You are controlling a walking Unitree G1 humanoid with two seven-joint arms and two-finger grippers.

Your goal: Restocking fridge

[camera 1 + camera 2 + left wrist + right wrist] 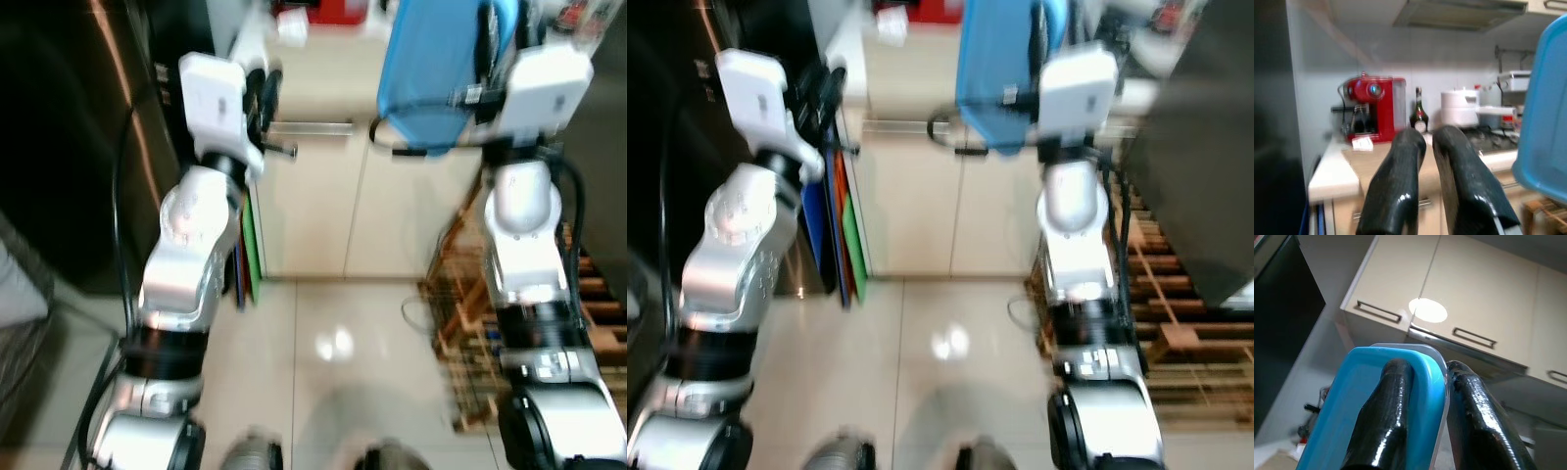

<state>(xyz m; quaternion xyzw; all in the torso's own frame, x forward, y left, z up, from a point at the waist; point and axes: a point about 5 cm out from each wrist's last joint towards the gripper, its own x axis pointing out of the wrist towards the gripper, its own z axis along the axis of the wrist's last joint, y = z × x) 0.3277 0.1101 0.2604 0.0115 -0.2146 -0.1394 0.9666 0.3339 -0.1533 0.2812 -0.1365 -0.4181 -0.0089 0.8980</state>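
1. The right gripper (1422, 431) clamps the rim of the blue container (431, 69), held upright above the cabinet (313, 196).
2. The left gripper (1432, 196) is closed and empty.
3. The dark fridge (69, 147) stands left of the cabinet, on the left gripper's side, so the container must travel leftwards.

A red coffee machine (1371, 107) stands on the kitchen counter (1332, 171), with a dark bottle (1419, 117) beside it and a white pot further along. Cream base cabinets (313, 196) with a metal handle (309, 127) sit below. Wooden pallets (1166, 323) lie on the tiled floor (333, 362).
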